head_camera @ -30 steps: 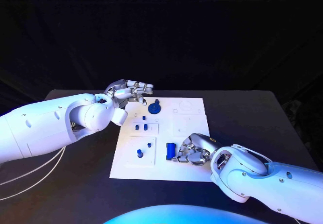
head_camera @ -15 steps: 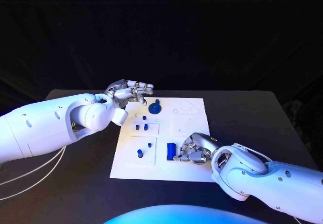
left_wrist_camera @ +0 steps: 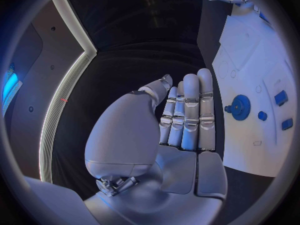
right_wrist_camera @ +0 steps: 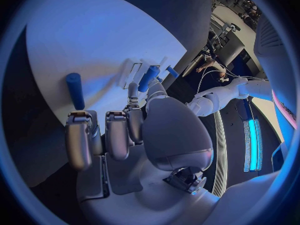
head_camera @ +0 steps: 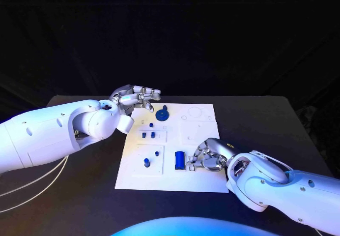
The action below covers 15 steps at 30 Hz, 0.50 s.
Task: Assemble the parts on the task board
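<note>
The right robot hand [head_camera: 205, 158] hovers empty over the task board [head_camera: 202, 179]; the left robot hand [head_camera: 134, 96] hovers with straight fingers, holding nothing.

I am operating in a robotics lab or demonstration studio. A black table [head_camera: 269, 118] stands against black drapery [head_camera: 170, 44] that closes off the background in the head view. A white task board [head_camera: 202, 179] lies at the table's middle. The wrist views show an interior beyond the drape: a dark wall with a lit strip [left_wrist_camera: 62, 105], and blue-lit panels [right_wrist_camera: 253, 145].
</note>
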{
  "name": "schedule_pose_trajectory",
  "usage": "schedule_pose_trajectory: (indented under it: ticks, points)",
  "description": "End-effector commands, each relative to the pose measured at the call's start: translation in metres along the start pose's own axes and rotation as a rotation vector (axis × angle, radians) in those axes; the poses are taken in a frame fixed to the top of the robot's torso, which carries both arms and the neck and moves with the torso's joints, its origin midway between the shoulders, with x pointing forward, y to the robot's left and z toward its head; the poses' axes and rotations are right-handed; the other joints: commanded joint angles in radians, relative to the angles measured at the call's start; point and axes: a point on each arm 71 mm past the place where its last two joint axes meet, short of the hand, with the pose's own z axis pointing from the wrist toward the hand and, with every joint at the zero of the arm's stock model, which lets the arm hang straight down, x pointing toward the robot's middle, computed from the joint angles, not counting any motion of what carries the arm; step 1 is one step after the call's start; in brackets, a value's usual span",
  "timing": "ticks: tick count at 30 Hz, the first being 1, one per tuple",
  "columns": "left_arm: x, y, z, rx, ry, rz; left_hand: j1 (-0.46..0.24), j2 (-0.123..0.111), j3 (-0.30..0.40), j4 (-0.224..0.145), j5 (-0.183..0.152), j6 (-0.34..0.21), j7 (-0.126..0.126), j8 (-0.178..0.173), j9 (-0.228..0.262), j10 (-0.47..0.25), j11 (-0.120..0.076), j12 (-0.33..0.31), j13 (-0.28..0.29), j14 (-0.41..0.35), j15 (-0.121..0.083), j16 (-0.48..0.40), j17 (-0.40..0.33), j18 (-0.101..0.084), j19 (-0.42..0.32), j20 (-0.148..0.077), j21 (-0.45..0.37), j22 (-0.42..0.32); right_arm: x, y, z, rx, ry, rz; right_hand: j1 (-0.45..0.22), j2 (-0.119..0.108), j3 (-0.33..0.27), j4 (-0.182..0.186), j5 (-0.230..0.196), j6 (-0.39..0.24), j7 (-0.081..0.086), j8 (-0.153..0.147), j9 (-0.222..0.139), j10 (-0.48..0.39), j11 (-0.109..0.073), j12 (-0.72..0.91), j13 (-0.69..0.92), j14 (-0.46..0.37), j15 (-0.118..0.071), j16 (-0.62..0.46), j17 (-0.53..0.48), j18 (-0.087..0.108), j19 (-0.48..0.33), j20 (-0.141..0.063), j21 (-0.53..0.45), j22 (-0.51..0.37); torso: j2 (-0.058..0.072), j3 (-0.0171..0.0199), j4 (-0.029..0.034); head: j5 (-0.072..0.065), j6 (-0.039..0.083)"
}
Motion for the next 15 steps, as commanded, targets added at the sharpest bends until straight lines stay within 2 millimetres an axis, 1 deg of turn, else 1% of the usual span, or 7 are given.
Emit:
schedule_pose_trajectory:
  ticks: [1, 4, 5, 7, 9, 12, 15]
  points:
    - [0.001, -0.001, 0.000, 0.004, 0.016, -0.006, 0.000, 0.009, -0.004, -0.004, -0.001, -0.005, -0.001, 0.005, -0.001, -0.006, -0.001, 0.006, 0.001, -0.004, 0.001, -0.004, -0.001, 0.013, 0.007, 0.001, -0.006, -0.001, -0.009, 0.000, -0.006, -0.046, -0.026, 0.029, 0.016, -0.002, 0.006, -0.006, 0.008, -0.015, 0.004, -0.013, -0.004, -0.011, 0.003, -0.011, -0.073, 0.068, 0.000, -0.006, 0.078, -0.003, 0.068, -0.004, -0.010, 0.238, -0.001, -0.0003, -0.0028, -0.004, 0.003]
    - [0.001, -0.001, -0.001, 0.004, 0.014, -0.005, 0.000, 0.009, -0.004, -0.004, -0.001, -0.005, -0.001, 0.005, -0.001, -0.006, -0.001, 0.006, 0.001, -0.004, 0.001, -0.004, -0.001, 0.013, 0.007, 0.001, -0.007, -0.001, -0.019, -0.006, -0.012, -0.039, -0.037, 0.020, 0.035, 0.001, 0.015, -0.014, 0.013, -0.028, 0.009, -0.025, -0.009, -0.018, 0.007, -0.021, -0.079, 0.068, 0.004, -0.007, 0.076, -0.002, 0.066, -0.001, -0.015, 0.237, -0.001, -0.0002, -0.0040, -0.013, 0.006]
    - [0.001, -0.001, -0.001, 0.003, 0.013, -0.005, 0.000, 0.009, -0.005, -0.004, -0.001, -0.005, -0.001, 0.005, -0.002, -0.007, -0.001, 0.007, 0.001, -0.004, 0.001, -0.004, -0.002, 0.013, 0.007, 0.001, -0.007, -0.002, -0.023, -0.010, -0.014, -0.032, -0.045, 0.011, 0.045, 0.004, 0.022, -0.018, 0.014, -0.036, 0.013, -0.034, -0.013, -0.026, 0.010, -0.036, -0.090, 0.067, 0.006, -0.009, 0.074, -0.001, 0.064, 0.000, -0.020, 0.236, -0.001, -0.0004, -0.0057, -0.016, 0.006]
    - [0.001, -0.001, -0.001, 0.003, 0.013, -0.005, 0.000, 0.009, -0.005, -0.004, -0.001, -0.005, -0.001, 0.005, -0.002, -0.007, -0.001, 0.007, 0.001, -0.004, 0.001, -0.004, -0.002, 0.013, 0.007, 0.001, -0.007, -0.002, -0.032, -0.017, -0.018, -0.018, -0.069, -0.020, 0.067, 0.008, 0.034, -0.026, 0.013, -0.057, 0.025, -0.059, -0.025, -0.045, 0.019, -0.068, -0.113, 0.066, 0.014, -0.012, 0.069, 0.000, 0.060, 0.006, -0.028, 0.233, 0.000, -0.0009, -0.0063, -0.028, 0.009]
    - [0.002, -0.001, -0.001, 0.003, 0.015, -0.006, 0.000, 0.009, -0.005, -0.004, -0.001, -0.005, -0.001, 0.005, -0.002, -0.007, -0.001, 0.007, 0.001, -0.004, 0.001, -0.004, -0.002, 0.013, 0.007, 0.001, -0.007, -0.002, -0.039, -0.023, -0.022, -0.006, -0.092, -0.058, 0.070, 0.005, 0.035, -0.026, 0.007, -0.064, 0.032, -0.073, -0.032, -0.051, 0.025, -0.081, -0.122, 0.066, 0.019, -0.014, 0.067, 0.001, 0.059, 0.010, -0.032, 0.232, 0.000, -0.0016, -0.0086, -0.033, 0.010]
    - [0.002, -0.001, -0.001, 0.004, 0.018, -0.006, 0.000, 0.009, -0.005, -0.004, -0.001, -0.005, -0.001, 0.005, -0.002, -0.007, -0.001, 0.007, 0.001, -0.004, 0.001, -0.004, -0.002, 0.013, 0.007, 0.001, -0.007, -0.002, -0.047, -0.033, -0.027, 0.015, -0.122, -0.122, 0.063, -0.003, 0.031, -0.020, -0.003, -0.056, 0.034, -0.080, -0.036, -0.052, 0.028, -0.086, -0.126, 0.065, 0.022, -0.015, 0.065, 0.001, 0.059, 0.014, -0.031, 0.233, 0.000, -0.0005, -0.0104, -0.035, 0.009]
    - [0.002, -0.001, -0.001, 0.004, 0.019, -0.006, 0.000, 0.009, -0.005, -0.004, -0.001, -0.005, -0.001, 0.005, -0.002, -0.007, -0.001, 0.007, 0.001, -0.004, 0.001, -0.004, -0.002, 0.013, 0.007, 0.001, -0.007, -0.002, -0.052, -0.041, -0.031, 0.035, -0.142, -0.170, 0.054, -0.009, 0.026, -0.011, -0.007, -0.039, 0.031, -0.081, -0.037, -0.048, 0.027, -0.085, -0.125, 0.066, 0.022, -0.015, 0.066, 0.000, 0.062, 0.016, -0.025, 0.234, 0.000, -0.0001, -0.0094, -0.038, 0.007]
